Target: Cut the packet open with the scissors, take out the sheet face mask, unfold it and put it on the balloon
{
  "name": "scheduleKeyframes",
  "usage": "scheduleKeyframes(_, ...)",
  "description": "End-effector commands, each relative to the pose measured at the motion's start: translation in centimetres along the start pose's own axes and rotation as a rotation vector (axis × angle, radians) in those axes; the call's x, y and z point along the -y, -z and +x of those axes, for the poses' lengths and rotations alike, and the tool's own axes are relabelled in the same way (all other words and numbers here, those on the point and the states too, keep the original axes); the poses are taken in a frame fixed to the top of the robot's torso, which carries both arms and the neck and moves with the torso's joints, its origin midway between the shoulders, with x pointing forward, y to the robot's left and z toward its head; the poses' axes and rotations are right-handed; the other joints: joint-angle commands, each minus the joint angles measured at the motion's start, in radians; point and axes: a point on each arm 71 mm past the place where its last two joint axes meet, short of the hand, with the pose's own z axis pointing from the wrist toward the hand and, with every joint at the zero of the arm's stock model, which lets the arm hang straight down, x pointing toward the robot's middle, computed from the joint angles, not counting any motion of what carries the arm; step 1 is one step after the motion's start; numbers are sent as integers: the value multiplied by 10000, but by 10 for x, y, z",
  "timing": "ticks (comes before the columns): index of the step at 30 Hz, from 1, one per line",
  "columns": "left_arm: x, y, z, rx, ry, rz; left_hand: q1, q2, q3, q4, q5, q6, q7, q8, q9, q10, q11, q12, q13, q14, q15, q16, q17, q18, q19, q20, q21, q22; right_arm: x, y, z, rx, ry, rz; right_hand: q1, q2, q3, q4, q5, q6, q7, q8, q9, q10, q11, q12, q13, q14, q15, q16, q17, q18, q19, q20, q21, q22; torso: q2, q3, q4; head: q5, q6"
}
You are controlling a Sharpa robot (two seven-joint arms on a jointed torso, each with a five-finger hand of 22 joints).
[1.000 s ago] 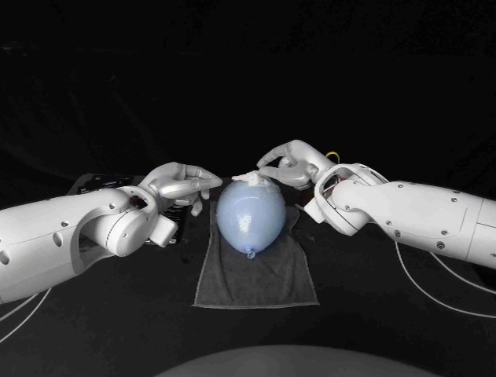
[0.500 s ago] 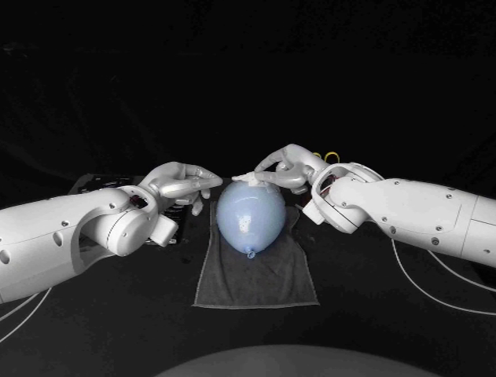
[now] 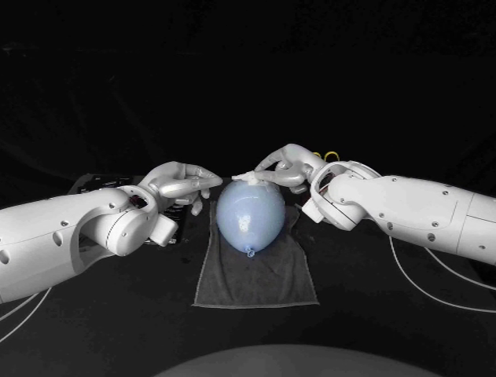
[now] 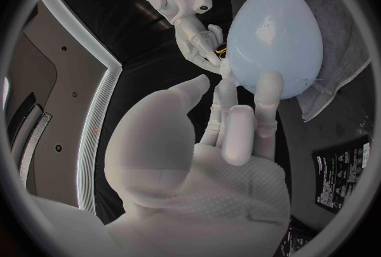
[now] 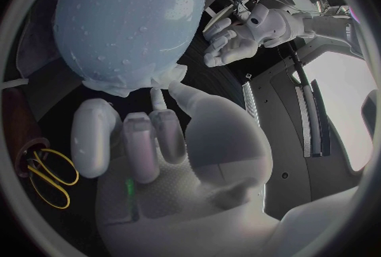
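Right hand (image 3: pixel 284 166) reaches in from the right, wrist raised and fingers bent down, their tips on the white edge of the mask (image 3: pixel 245 177) at the far end of the balloon (image 3: pixel 250 216). Whether it pinches that edge or only touches it cannot be told. The right wrist view shows its other fingers curled in under the balloon's end, and drops of wet on the balloon's skin.

Left hand (image 3: pixel 180 182) hangs just left of the same far end, holding nothing, fingers loosely bent and apart, tips right beside the balloon.

The balloon lies between the two hands with its knot toward the near side, on a grey towel (image 3: pixel 257 279) spread on the black table (image 3: pixel 112 314).

Yellow-handled scissors (image 5: pixel 47 174) stand in a dark red holder just beyond the right hand, on the far right. A black packet (image 4: pixel 345 165) with white print, too small to read, lies left of the left hand.
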Motion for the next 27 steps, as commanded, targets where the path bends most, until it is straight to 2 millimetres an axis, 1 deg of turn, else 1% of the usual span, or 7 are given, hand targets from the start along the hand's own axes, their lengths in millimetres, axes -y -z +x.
scheduleKeyframes(1, 2, 0, 2, -72, 59, 103, 91, 15, -27, 8, -40, 71, 4, 41, -11, -91, -1, -49, -6, -51, 4, -40, 0, 134, -82, -2, -42, 14, 0, -1, 0, -149, -137, 69, -14, 137, -6, 113, -43, 101, -3, -29, -7, -18, 55, 26, 1451, 1038, 85, 30, 2549, 150, 9, 81, 30, 1845, 4, -2, 2, 5, -11)
scheduleKeyframes(5, 2, 0, 2, -91, 62, 99, 90, 33, -27, 24, -39, 74, 5, 38, -16, -90, 0, -51, -10, -50, 4, -39, 3, 133, -80, -2, -40, 17, 0, -1, 0, -137, -269, 91, 69, 192, -34, 179, -43, 447, -109, 128, 71, 20, -23, 67, 1486, 1049, 36, 40, 2583, 143, 33, 62, 87, 1861, 1, -4, 2, 6, -9)
scheduleKeyframes(7, 2, 0, 2, -103, 63, 98, 90, 33, -27, 24, -39, 74, 5, 38, -16, -90, 0, -51, -10, -50, 4, -39, 3, 133, -80, -2, -40, 17, -1, -1, 0, -121, -340, 24, 267, 241, -13, 119, -40, 818, -280, 363, 185, 70, -165, 113, 1529, 1062, -69, 53, 2626, 130, 72, -3, 175, 1886, 0, -5, 0, 6, -7)
scheduleKeyframes(11, 2, 0, 2, -118, 73, 95, 90, 33, -27, 24, -39, 74, 5, 38, -16, -90, 0, -51, -10, -50, 4, -39, 3, 133, -80, -2, -40, 17, -4, 0, 1, -74, -495, -267, 952, 220, 64, -400, -34, 1787, -893, 1394, 808, 269, -702, 262, 1690, 1062, -525, 53, 2627, 88, 173, -388, 392, 1949, 0, -6, -7, -4, -10)
scheduleKeyframes(14, 2, 0, 2, -121, 79, 89, 98, 48, -25, 31, -39, 76, 4, 36, -20, -91, -1, -53, -14, -54, 5, -40, -6, 135, -86, -2, -47, 5, -7, 2, 1, -1, -583, -547, 1071, 164, 172, -596, -34, 1849, -1079, 1986, 1288, 487, -887, 456, 1914, 1062, -721, 53, 2627, 61, 227, -598, 500, 1980, 3, -1, -3, -2, -13)
scheduleKeyframes(18, 2, 0, 2, -115, 82, 86, 120, 65, -16, 30, -38, 78, 1, 34, -25, -94, -4, -56, -19, -58, 4, -42, -17, 134, -85, -2, -46, 9, -12, 5, 1, 222, -677, -899, 991, 118, 393, -679, -37, 1595, -1151, 2527, 1809, 564, -966, 512, 1988, 1062, -803, 53, 2627, 43, 258, -709, 553, 1997, -1, 1, 0, -3, -12)
scheduleKeyframes(27, 2, 0, 2, -122, 99, 93, 145, 76, -8, 24, -39, 79, -1, 31, -30, -99, -7, -60, -23, -62, 2, -44, -26, 133, -81, -2, -42, 15, -18, 15, 0, 509, -848, -1356, 898, 41, 627, -756, -37, 1427, -1193, 2906, 2177, 664, -1009, 610, 2105, 1062, -845, 53, 2627, 12, 320, -755, 688, 2038, 3, 0, -9, -1, -5)
